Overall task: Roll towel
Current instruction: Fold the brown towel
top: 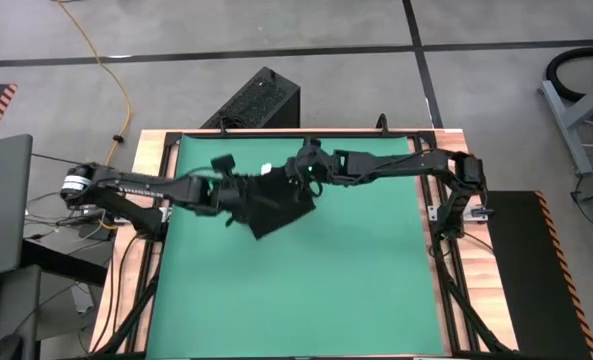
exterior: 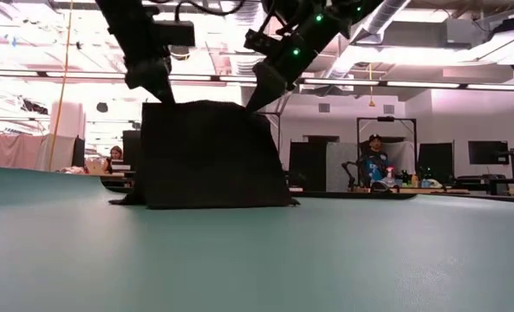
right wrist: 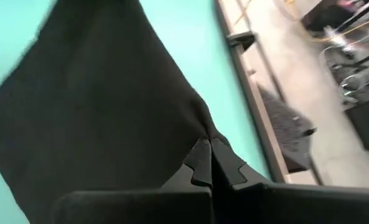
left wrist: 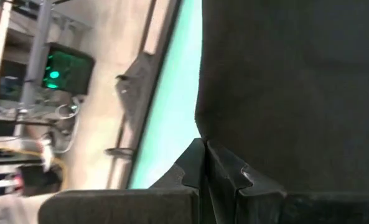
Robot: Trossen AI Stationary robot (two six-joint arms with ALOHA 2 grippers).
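Observation:
The black towel [top: 273, 203] hangs as a sheet between my two grippers over the far middle of the green table; in the low view the towel [exterior: 206, 156] stands like a curtain with its bottom edge [exterior: 204, 204] on the table. My left gripper [top: 238, 187] is shut on its upper left corner, my right gripper [top: 298, 172] is shut on its upper right corner. A small white tag [top: 263, 168] shows near the top edge. My left gripper pinches the towel's upper corner [left wrist: 201, 134] between its two fingers, coming from above and slanting down [exterior: 159, 91]. The towel hangs below, its lower edge on the table. My right gripper pinches the other upper corner [right wrist: 204, 134] between its two fingers, slanting down from above [exterior: 258, 97]. The top edge between the two holds runs nearly straight.
A hard black ribbed box [top: 254, 98] stands on the floor beyond the table's far edge. The table's wooden frame [top: 151, 160] bounds the green mat [top: 306, 290], which is open toward the near side. People sit in the room behind the table [exterior: 375, 152].

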